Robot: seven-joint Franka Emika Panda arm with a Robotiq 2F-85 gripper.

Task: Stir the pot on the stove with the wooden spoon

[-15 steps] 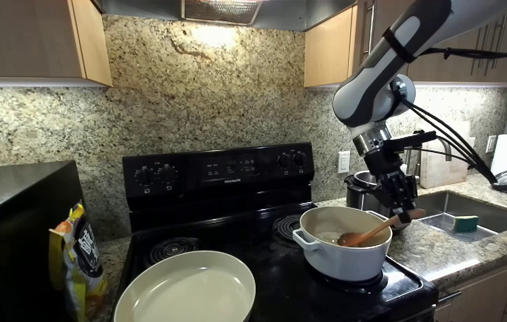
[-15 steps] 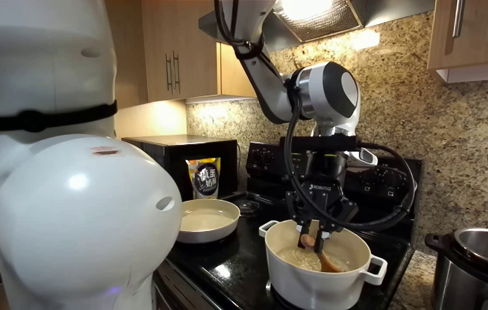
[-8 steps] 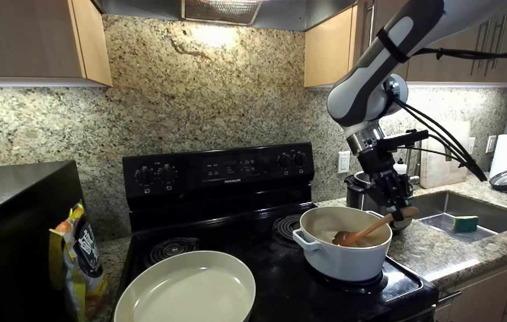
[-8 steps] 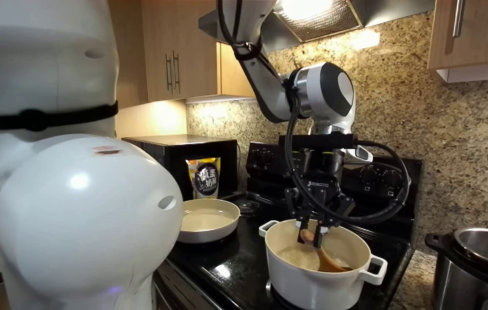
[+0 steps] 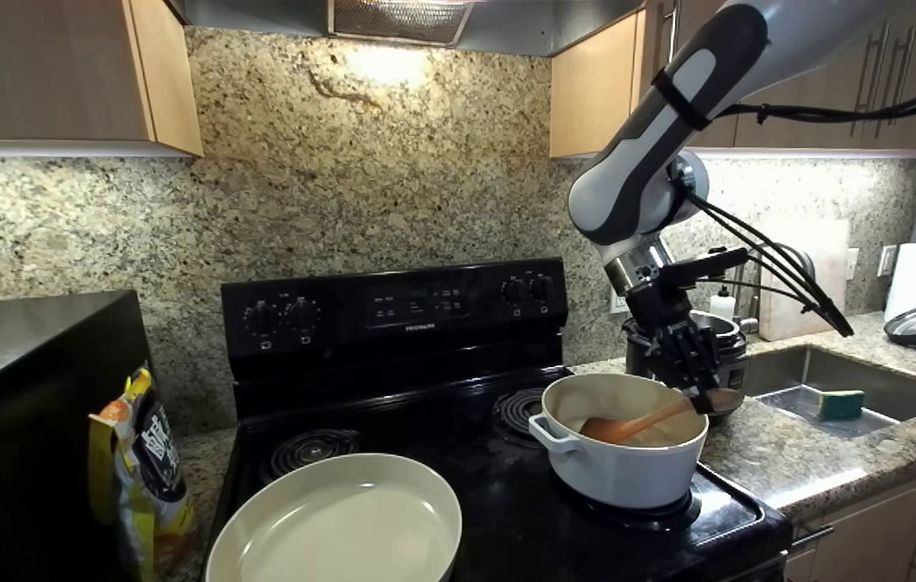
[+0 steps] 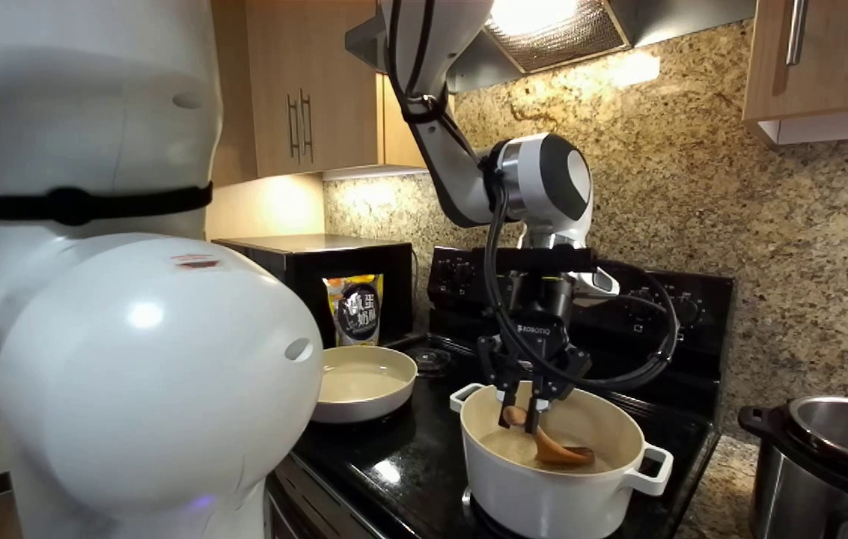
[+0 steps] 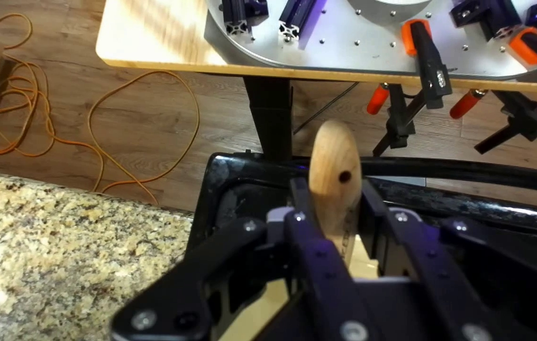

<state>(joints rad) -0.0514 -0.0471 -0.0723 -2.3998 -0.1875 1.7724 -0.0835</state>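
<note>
The white pot (image 5: pixel 627 473) stands on the front right burner of the black stove (image 5: pixel 490 501); both also show in an exterior view, the pot (image 6: pixel 543 500) and the stove (image 6: pixel 394 468). My gripper (image 5: pixel 700 402) is shut on the handle of the wooden spoon (image 5: pixel 643 422), at the pot's rim side. In an exterior view the gripper (image 6: pixel 519 421) hangs over the pot and the spoon (image 6: pixel 558 451) slants down into its contents. In the wrist view the handle end (image 7: pixel 334 161) sticks up between the fingers (image 7: pixel 334 189). The spoon's lower end is partly submerged.
A large shallow pale dish (image 5: pixel 344 517) sits on the stove's front left. A shiny steel pot (image 6: pixel 790 479) stands on the counter beside the stove. A sink with a sponge (image 5: pixel 842 404) lies to the right. A yellow bag (image 5: pixel 152 469) stands by the black microwave (image 5: pixel 29 420).
My gripper has moved left in both exterior views, still holding the spoon. The spoon's bowl has swept left inside the pot. The pot has stayed in place.
</note>
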